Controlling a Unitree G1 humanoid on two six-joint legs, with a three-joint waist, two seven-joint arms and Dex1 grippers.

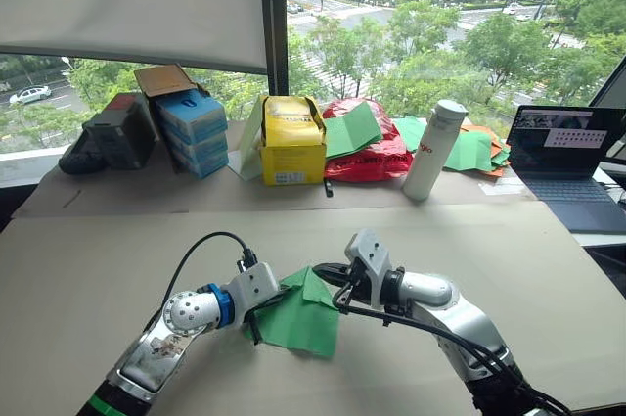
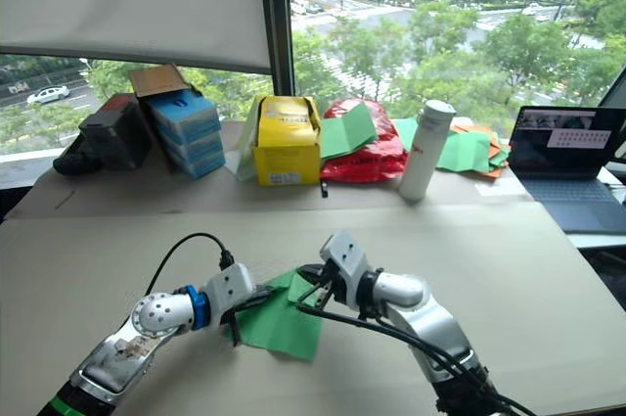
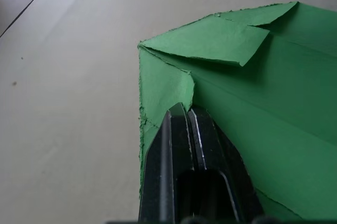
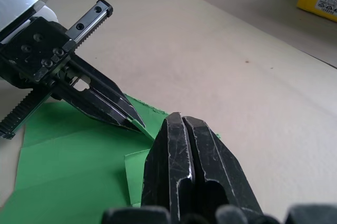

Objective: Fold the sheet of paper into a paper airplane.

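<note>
Lying low in the frame's centre on the bench [image 1: 117, 250]: sheet of paper [image 1: 298, 318], partly folded. Pinching its left edge: left pincer [image 3: 181, 109]. Pressed together over its top corner: right pincer [image 4: 181, 119].

Silver arms, blue left wrist ring, black cables, black claws [image 4: 181, 129].

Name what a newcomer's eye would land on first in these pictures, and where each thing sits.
First, the bright green sheet of paper on the tan table, partly folded, with the left gripper and the right gripper meeting over its far corner, both with fingers closed at the paper. Next, the row along the window: a yellow box, a red bag and a white bottle, with a laptop on the right.
</note>
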